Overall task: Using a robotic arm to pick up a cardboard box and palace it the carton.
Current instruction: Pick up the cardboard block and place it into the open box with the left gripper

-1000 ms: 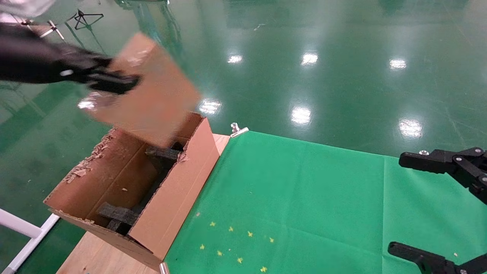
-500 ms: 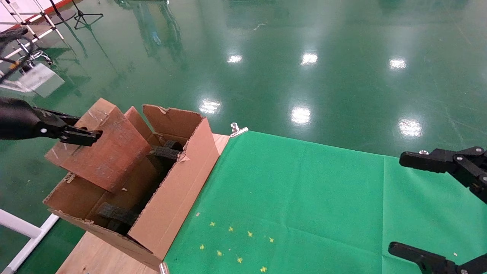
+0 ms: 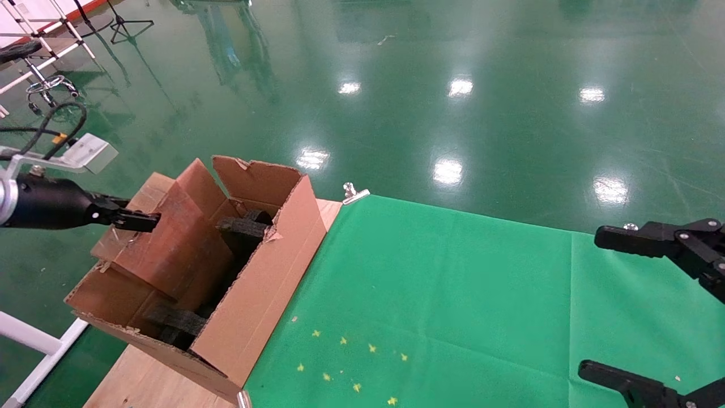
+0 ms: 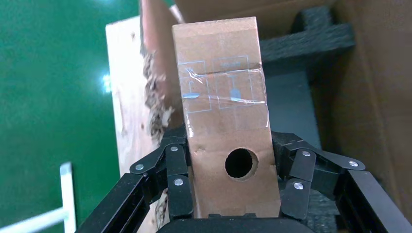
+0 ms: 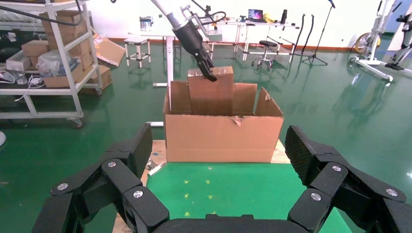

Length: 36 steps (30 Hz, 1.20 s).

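My left gripper (image 3: 136,220) is shut on the cardboard box (image 3: 170,238), a small brown cuboid with taped faces. The box is tilted, its lower end inside the carton (image 3: 266,272) and its upper end above the far rim. In the left wrist view the fingers (image 4: 176,165) clamp both sides of the box (image 4: 223,97), near its round hole. Black foam blocks (image 3: 243,226) lie inside the carton. The right wrist view shows the box (image 5: 211,94) standing in the carton (image 5: 223,131), held by the white left arm (image 5: 192,39). My right gripper (image 3: 589,303) is open and empty at the right edge.
The carton stands on the wooden table's (image 3: 141,379) left end, beside a green cloth (image 3: 430,294) with small yellow marks. A metal clip (image 3: 354,194) holds the cloth's far corner. A white frame rail (image 3: 34,345) stands below the table's left side. The green floor (image 3: 453,85) lies beyond.
The left gripper has come down and to the left with the cardboard box. The box went from above the carton down into it. The right gripper has not moved.
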### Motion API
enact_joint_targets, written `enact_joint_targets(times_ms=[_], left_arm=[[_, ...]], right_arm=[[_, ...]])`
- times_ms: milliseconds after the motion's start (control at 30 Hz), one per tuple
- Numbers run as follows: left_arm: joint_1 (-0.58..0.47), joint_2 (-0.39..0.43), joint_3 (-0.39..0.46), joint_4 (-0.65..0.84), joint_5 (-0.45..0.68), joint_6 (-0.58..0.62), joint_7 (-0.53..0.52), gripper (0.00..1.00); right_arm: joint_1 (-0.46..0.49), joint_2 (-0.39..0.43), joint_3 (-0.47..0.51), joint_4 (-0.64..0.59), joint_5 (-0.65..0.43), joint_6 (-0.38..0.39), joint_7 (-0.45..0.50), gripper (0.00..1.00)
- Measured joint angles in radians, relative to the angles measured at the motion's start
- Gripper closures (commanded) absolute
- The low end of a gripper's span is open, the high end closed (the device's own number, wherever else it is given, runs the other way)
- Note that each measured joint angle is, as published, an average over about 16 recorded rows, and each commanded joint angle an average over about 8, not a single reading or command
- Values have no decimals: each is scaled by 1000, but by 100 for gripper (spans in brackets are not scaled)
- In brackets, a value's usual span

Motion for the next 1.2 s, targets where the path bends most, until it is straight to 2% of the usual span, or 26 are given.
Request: enact_joint_targets(times_ms=[567, 967, 1000, 1200], left_arm=[[23, 171, 25, 344, 44, -108, 90, 100], [50, 286, 45, 505, 72, -188, 22, 100], [50, 293, 48, 513, 75, -194, 16, 93], [52, 319, 61, 541, 92, -220, -9, 18]], right_arm=[[0, 0, -1, 0, 1, 0, 0, 0], [0, 1, -1, 0, 1, 1, -1, 0], [0, 1, -1, 0, 1, 1, -1, 0], [0, 1, -1, 0, 1, 1, -1, 0]])
